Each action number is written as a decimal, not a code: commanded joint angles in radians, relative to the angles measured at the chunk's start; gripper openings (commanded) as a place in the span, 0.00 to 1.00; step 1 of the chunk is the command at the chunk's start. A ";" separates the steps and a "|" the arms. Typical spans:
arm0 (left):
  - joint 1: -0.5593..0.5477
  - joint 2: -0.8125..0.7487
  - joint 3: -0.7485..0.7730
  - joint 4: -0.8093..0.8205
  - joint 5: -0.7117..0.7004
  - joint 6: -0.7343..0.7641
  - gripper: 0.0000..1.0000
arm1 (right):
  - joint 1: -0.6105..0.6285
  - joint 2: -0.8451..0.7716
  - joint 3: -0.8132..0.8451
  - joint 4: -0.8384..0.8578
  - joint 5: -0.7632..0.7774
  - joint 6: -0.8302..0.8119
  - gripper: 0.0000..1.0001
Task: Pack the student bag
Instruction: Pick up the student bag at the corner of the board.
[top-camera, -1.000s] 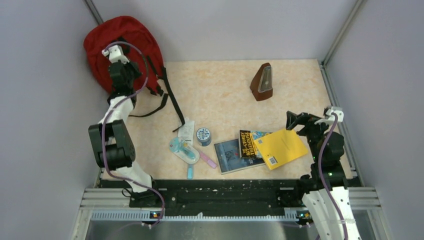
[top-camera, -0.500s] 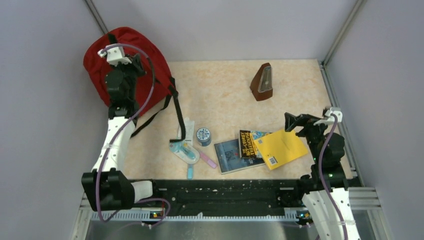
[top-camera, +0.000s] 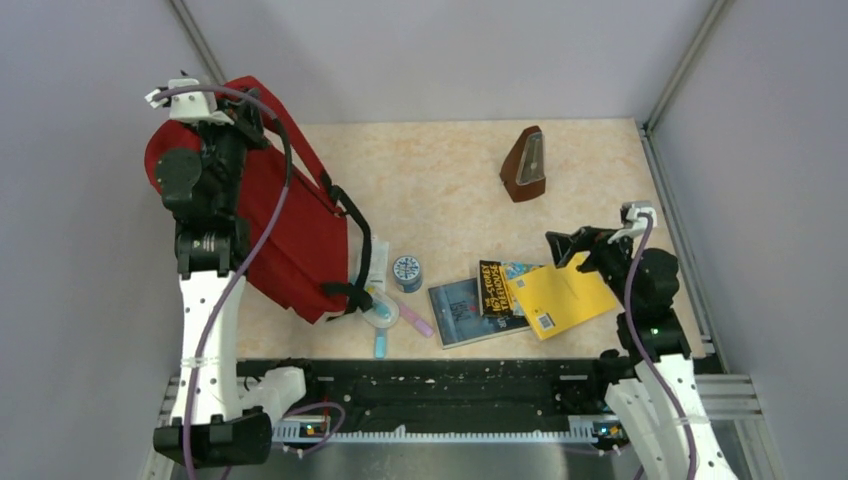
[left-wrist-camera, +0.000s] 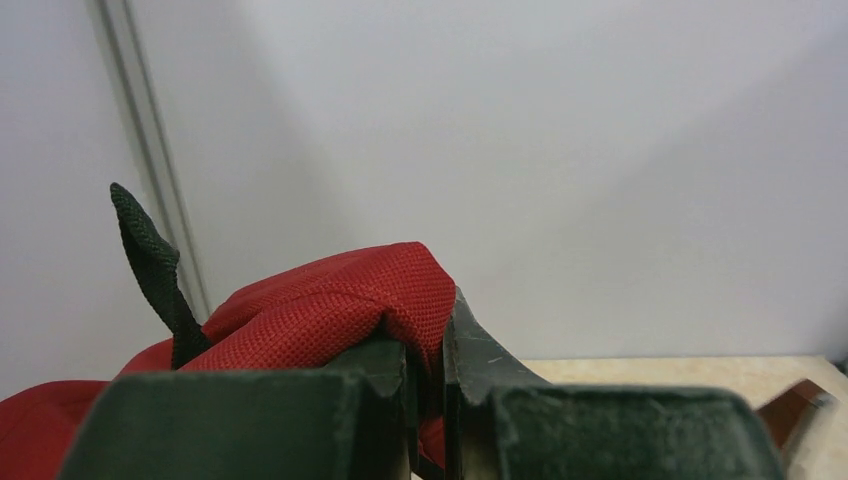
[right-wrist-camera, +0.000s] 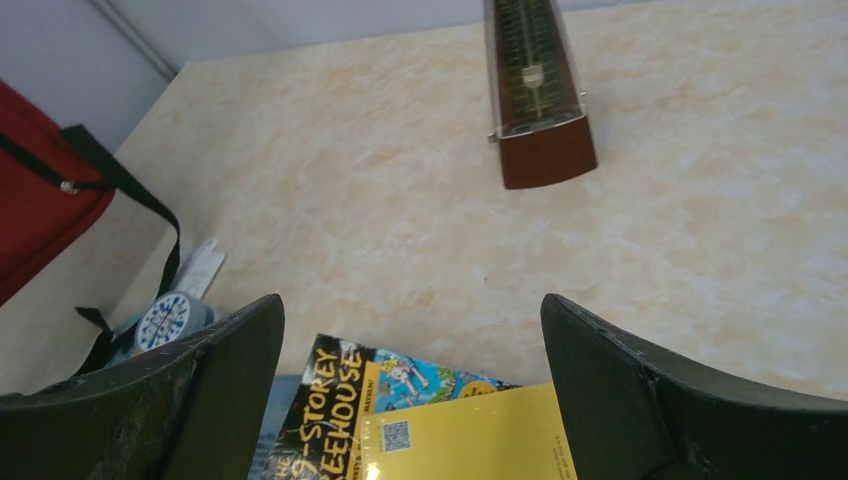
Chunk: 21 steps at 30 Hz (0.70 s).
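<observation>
The red student bag hangs lifted at the left, its lower end near the table's front. My left gripper is shut on a fold of its red fabric near the top; the black handle sticks up beside it. My right gripper is open and empty, hovering over the yellow book, which also shows in the right wrist view. The "Storey Treehouse" book lies under it.
A brown metronome stands at the back right. A grey book, a round blue-white tin, a white packet, a blue packaged item and a pink pen lie mid-table. Black straps dangle over them.
My left arm has risen and swung toward the front, lifting the bag off the back left corner so it hangs. My right gripper has shifted slightly left over the books.
</observation>
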 joint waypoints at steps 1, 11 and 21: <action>0.002 -0.070 0.102 0.001 0.219 0.037 0.00 | -0.002 0.071 0.030 0.097 -0.208 -0.016 0.97; 0.001 -0.201 0.008 -0.012 0.621 -0.085 0.00 | 0.002 0.125 0.053 0.278 -0.486 0.064 0.98; 0.000 -0.262 -0.019 0.021 0.958 -0.234 0.00 | 0.210 0.296 0.174 0.439 -0.485 0.073 0.97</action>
